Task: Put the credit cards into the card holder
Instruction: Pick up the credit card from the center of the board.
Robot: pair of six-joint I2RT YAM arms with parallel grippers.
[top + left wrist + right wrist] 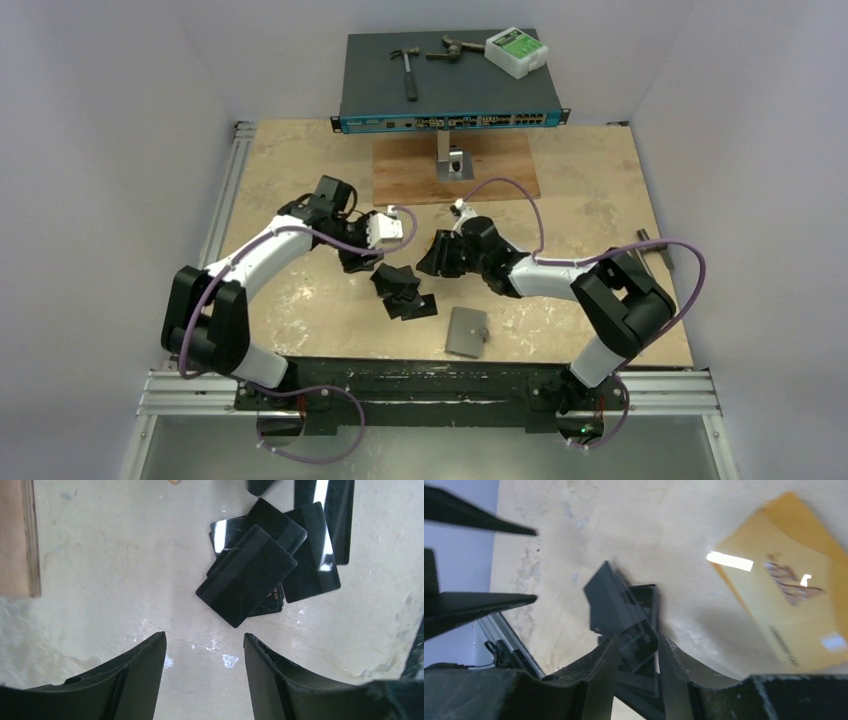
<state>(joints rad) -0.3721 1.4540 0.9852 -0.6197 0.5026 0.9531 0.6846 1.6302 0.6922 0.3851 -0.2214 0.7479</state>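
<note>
Overhead, pale violet walls [120, 80] enclose a beige mottled tabletop [600, 200]; left gripper [205, 639] hangs spread, empty, near dark credit cards [247, 575]; whether right gripper [638, 642] holds anything is unclear.

The left arm [262, 250] and right arm [545, 275] share white links, black joints, looping purple cables [704, 280] and black jaws.
</note>
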